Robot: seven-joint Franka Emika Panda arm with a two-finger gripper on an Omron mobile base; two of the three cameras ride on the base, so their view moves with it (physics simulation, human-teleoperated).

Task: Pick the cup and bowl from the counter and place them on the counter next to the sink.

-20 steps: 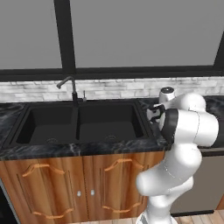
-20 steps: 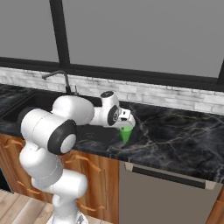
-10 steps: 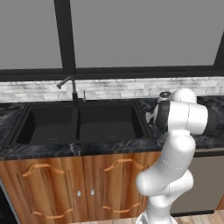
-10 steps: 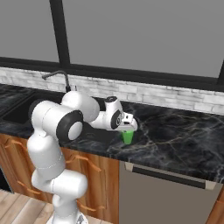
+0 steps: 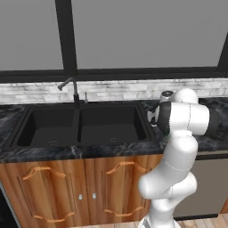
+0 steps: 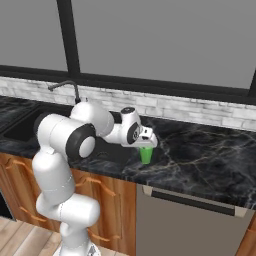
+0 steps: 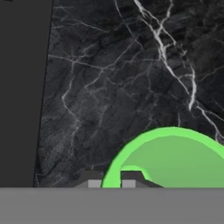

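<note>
Fingers [image 7: 111, 183] nearly closed, pinching the cup [image 6: 146, 154] rim, one inside, one outside. Best lowered upright onto the tabletop [image 6: 200, 155] beside the sink [image 5: 82, 127] before letting go.

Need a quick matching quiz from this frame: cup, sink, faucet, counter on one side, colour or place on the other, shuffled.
Things:
1. cup
2. sink
3. faucet
4. counter

Descriptions:
A. black marble with pale veins
B. bright green, upright on the counter just right of the sink, rim between the tool's tips
C. matte black, two basins
D. dark, curved, behind the basins

Pairs: 1-B, 2-C, 3-D, 4-A
</note>
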